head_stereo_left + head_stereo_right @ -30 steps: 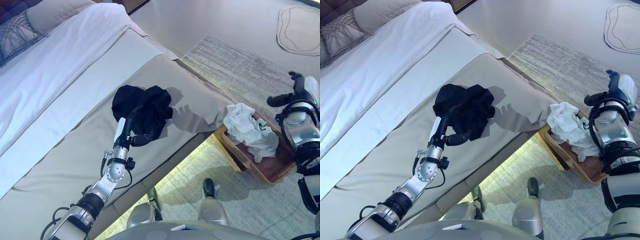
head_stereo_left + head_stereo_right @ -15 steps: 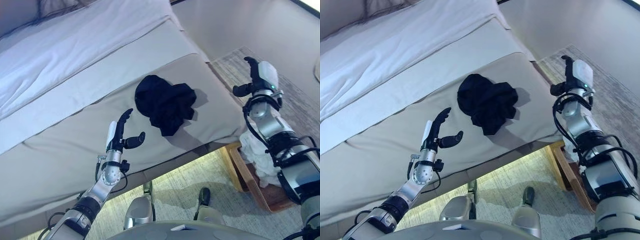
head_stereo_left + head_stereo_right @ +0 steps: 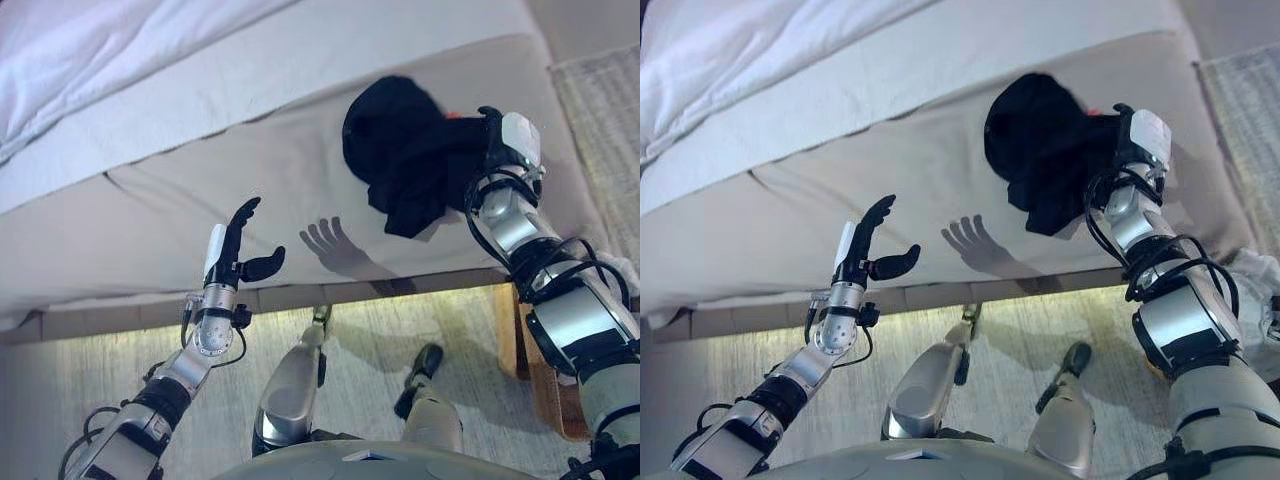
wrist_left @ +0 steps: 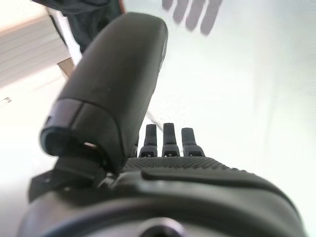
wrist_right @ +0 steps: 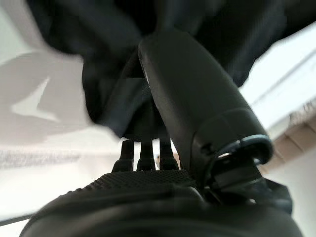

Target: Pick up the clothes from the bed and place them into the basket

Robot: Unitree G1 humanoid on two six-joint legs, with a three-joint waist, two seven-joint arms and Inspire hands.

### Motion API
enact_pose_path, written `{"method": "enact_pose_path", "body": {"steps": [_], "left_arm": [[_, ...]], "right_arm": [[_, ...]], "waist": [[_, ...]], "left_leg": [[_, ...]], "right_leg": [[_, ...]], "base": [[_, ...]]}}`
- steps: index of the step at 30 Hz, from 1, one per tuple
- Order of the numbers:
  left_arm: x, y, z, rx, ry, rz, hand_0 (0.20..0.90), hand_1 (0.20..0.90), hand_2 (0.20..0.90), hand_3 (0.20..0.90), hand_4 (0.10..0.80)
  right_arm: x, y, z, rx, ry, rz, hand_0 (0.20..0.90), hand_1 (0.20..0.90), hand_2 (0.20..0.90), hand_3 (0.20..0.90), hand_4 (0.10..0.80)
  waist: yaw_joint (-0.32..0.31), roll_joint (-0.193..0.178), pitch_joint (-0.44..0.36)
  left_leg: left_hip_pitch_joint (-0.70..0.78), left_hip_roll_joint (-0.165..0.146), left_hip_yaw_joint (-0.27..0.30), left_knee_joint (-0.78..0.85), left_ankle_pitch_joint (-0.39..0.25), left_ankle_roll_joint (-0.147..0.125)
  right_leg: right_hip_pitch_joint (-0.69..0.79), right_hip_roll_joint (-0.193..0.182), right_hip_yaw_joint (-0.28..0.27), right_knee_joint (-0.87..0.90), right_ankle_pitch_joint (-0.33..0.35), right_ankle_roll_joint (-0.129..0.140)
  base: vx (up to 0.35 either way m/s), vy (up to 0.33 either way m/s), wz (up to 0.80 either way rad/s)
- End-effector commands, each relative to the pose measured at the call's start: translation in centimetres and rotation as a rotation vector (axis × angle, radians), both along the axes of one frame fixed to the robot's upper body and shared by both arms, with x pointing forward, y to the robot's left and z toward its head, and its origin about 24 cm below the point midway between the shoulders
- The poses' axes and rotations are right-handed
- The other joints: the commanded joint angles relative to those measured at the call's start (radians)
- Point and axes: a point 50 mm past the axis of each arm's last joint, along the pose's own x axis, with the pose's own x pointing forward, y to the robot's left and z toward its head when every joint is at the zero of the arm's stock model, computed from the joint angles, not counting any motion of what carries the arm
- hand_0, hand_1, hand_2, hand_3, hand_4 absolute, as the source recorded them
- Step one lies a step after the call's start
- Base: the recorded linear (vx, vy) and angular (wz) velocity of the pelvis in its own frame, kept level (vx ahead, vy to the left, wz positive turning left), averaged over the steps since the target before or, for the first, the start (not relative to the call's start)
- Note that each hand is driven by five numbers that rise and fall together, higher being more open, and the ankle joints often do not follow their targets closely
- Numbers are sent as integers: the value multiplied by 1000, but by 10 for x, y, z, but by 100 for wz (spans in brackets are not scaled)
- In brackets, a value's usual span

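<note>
The left hand (image 3: pixel 232 262) hovers over the near edge of the bed (image 3: pixel 180 200), its fingers straight and spread, thumb out to the side, holding nothing. Its own wrist view shows the same: fingers extended over the pale cover, nothing between them and the thumb. A hand-shaped shadow lies on the beige cover just to the right of it. The bed runs across the far part of the scene, with a white duvet (image 3: pixel 90 60) bunched at the far left and the flat beige cover nearer.

Further right, a crumpled black garment (image 3: pixel 405 160) lies on the beige cover near the bed's right end. The right hand (image 3: pixel 497 140) is at the garment's right side, touching it. In the right wrist view the dark cloth (image 5: pixel 98 59) fills the space beyond the thumb and fingers, but whether the fingers have closed on it I cannot tell.

At the near right, beside the right arm, an edge of the wooden basket (image 3: pixel 552 400) shows on the floor.
</note>
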Motion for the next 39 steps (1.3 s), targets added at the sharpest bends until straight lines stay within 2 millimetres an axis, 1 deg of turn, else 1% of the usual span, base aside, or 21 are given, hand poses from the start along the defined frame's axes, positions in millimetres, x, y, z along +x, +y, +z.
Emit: {"method": "enact_pose_path", "body": {"steps": [1,2,3,4,9,14,15,17,18,19,23,28,30,31,36,39], "left_arm": [[8,-11,47,-61,-244,-89,900,900,900,900,800],[8,-11,49,-64,-249,-86,900,900,900,900,800],[8,-11,49,-64,-250,-85,900,900,900,900,800],[10,-12,52,-67,-260,-82,900,900,900,900,800],[8,-11,54,-88,-272,-79,900,900,900,900,800],[5,-11,55,-90,-272,-92,900,900,900,900,800],[4,-11,55,-88,-271,-94,900,900,900,900,800],[3,-11,55,-89,-269,-89,900,900,900,900,800],[3,-11,54,-92,-270,-85,900,900,900,900,800],[2,-11,54,-95,-272,-82,900,900,900,900,800],[2,-9,56,-94,-274,-72,900,900,900,900,800],[3,-6,55,-88,-269,-61,900,900,900,900,800],[4,-5,58,-81,-273,-65,900,900,900,900,800],[5,-5,60,-78,-279,-65,900,900,900,900,800],[7,-3,61,-72,-277,-57,900,900,900,900,800],[7,-2,60,-68,-265,-54,900,900,900,900,800]], "right_arm": [[9,17,87,-126,-234,31,900,900,900,900,800],[10,18,87,-125,-229,29,900,900,900,900,800],[10,18,86,-124,-226,30,900,900,900,900,800],[11,20,84,-118,-214,24,900,900,900,900,800],[12,19,80,-117,-193,4,900,900,900,900,800],[13,19,84,-106,-186,2,900,900,900,900,800],[13,19,86,-106,-185,1,749,749,749,724,624],[13,19,88,-106,-182,-1,531,531,531,469,369],[13,18,88,-110,-180,-2,491,491,491,422,322],[13,18,88,-114,-180,-3,300,300,300,200,100],[12,16,90,-101,-202,-8,300,300,300,200,100],[12,17,91,-95,-220,1,300,300,300,200,100],[12,17,92,-92,-221,4,300,300,300,200,100],[12,17,94,-91,-230,6,300,300,300,200,100],[10,13,96,-85,-241,4,300,300,300,200,100],[9,10,96,-85,-245,2,300,300,300,200,100]], "waist": [[36,-1,14],[38,-1,24],[39,-6,26],[44,-7,42],[60,-3,47],[69,1,47],[70,2,47],[70,3,47],[70,3,47],[70,4,47],[67,3,47],[59,-7,47],[56,-16,47],[54,-17,47],[40,-34,47],[33,-46,27]], "left_leg": [[-34,-52,19,106,-152,33],[-43,-56,18,113,-152,36],[-33,-58,16,114,-169,31],[-50,-64,12,131,-172,37],[-125,-88,-14,200,-188,56],[-181,-97,-14,247,-200,65],[-191,-98,-13,256,-203,68],[-211,-101,-14,280,-212,72],[-220,-101,-12,289,-216,75],[-225,-101,-10,294,-219,77],[-231,-100,-5,307,-228,83],[-198,-91,7,289,-228,82],[-172,-84,16,272,-227,80],[-175,-79,23,262,-204,83],[-89,-69,43,228,-208,78],[-48,-60,51,200,-207,71]], "right_leg": [[-112,26,-5,220,-128,-114],[-125,23,-3,233,-130,-112],[-121,23,8,243,-151,-104],[-140,17,10,265,-154,-101],[-209,10,19,322,-162,-100],[-257,9,27,356,-166,-102],[-267,8,29,365,-168,-102],[-286,7,35,384,-169,-104],[-294,6,37,392,-171,-104],[-298,5,39,395,-171,-104],[-304,6,47,403,-171,-104],[-273,12,54,371,-155,-96],[-247,15,54,340,-145,-92],[-244,17,42,318,-118,-99],[-159,19,47,252,-100,-89],[-114,23,49,204,-87,-84]], "base": [[5,18,10],[72,-14,11],[74,-19,14],[75,-26,10],[18,6,7],[0,0,0],[0,0,0],[0,0,0],[-26,36,-4],[-27,34,-4],[-36,33,-2],[-39,15,-1],[-76,10,-3],[-98,26,-9],[-30,25,-9],[7,20,-10]]}}
